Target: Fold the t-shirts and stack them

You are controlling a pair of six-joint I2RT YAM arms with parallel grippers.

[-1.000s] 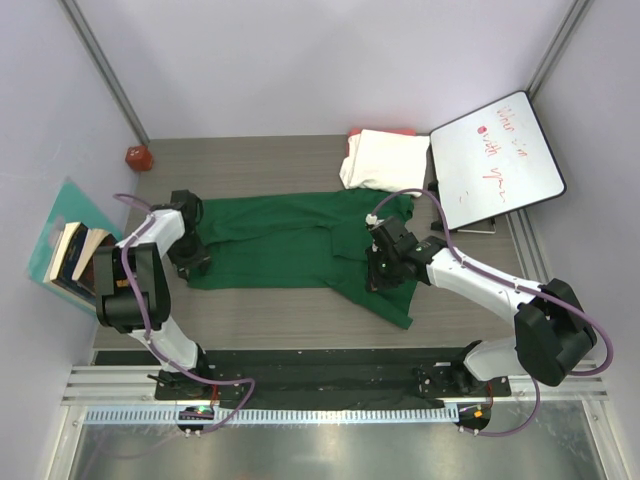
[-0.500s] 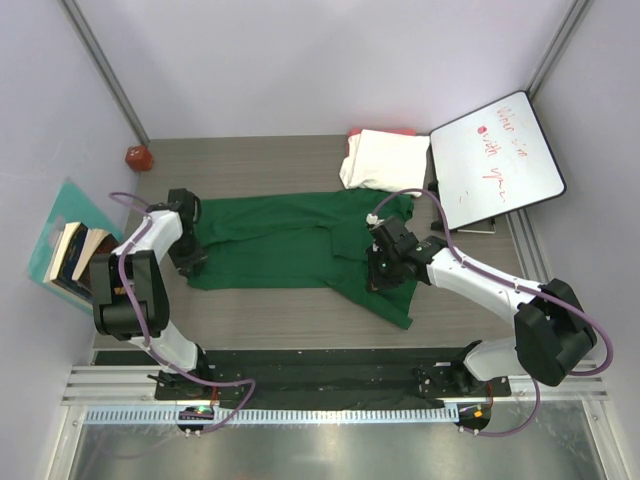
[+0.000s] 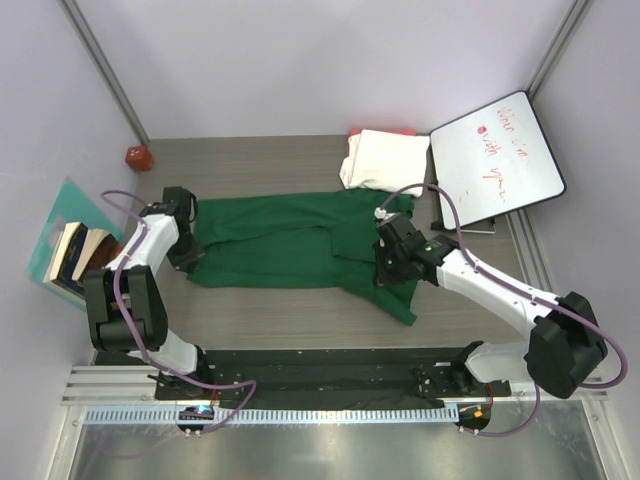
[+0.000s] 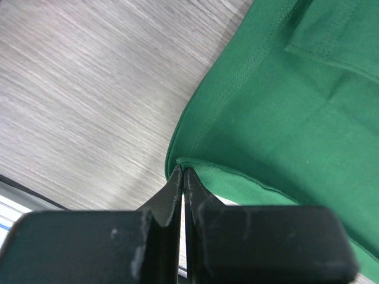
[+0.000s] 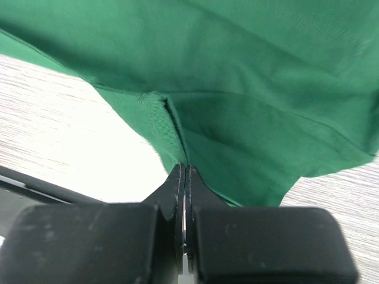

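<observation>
spread shirt (image 3: 290, 240) central, folded bundle (image 3: 385, 158) behind it, whiteboard (image 3: 495, 160) right

A plain dark green t-shirt (image 3: 290, 245) on a pale grey, wood-grained worktop (image 3: 260, 160). A cream-white folded shirt (image 3: 385, 160), a red-pink cloth edge (image 3: 385, 131). A white whiteboard (image 3: 495, 165) with red writing. Black left claw (image 4: 181, 170), black right claw (image 5: 184, 168).

Left arm (image 3: 138, 252): bent, wrist at the far left — jaws pinched tight on the dark green cloth t-shirt (image 3: 280, 240) corner.
Right arm (image 3: 490, 290): stretched inward — jaws clamped on its fold.
</observation>
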